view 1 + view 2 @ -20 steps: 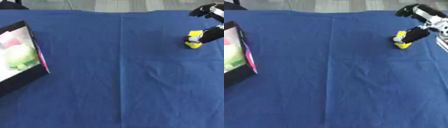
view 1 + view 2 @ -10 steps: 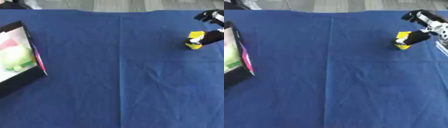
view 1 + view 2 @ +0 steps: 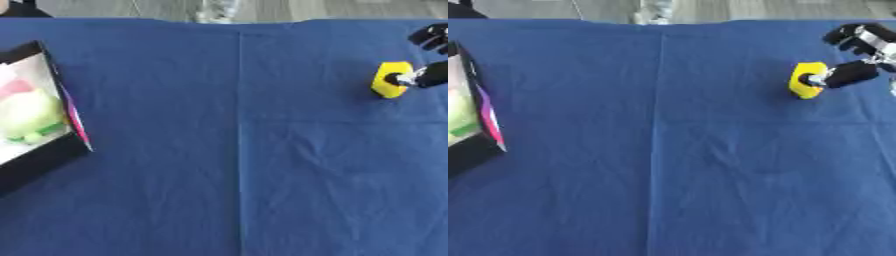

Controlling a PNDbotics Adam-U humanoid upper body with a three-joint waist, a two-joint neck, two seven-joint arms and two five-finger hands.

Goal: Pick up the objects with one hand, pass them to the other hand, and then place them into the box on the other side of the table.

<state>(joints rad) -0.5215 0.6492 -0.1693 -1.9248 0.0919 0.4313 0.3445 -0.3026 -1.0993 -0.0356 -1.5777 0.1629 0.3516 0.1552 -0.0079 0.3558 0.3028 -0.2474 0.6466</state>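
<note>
The right hand [image 3: 859, 55], fingers spread wide with only one fingertip touching the yellow block [image 3: 805, 80] (nothing held), should close around it squarely before lifting.

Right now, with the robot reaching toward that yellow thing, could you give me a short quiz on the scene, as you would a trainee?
1. True or false: the yellow block lies inside the box.
2. Which hand is at the yellow block? A. left hand B. right hand C. both
3. Fill in: the table is covered with a ___ cloth.

Key:
1. False. It sits on the cloth at the table's right side, with the box at the left edge.
2. B. One fingertip meets the block; the left hand is out of view.
3. Blue.
</note>
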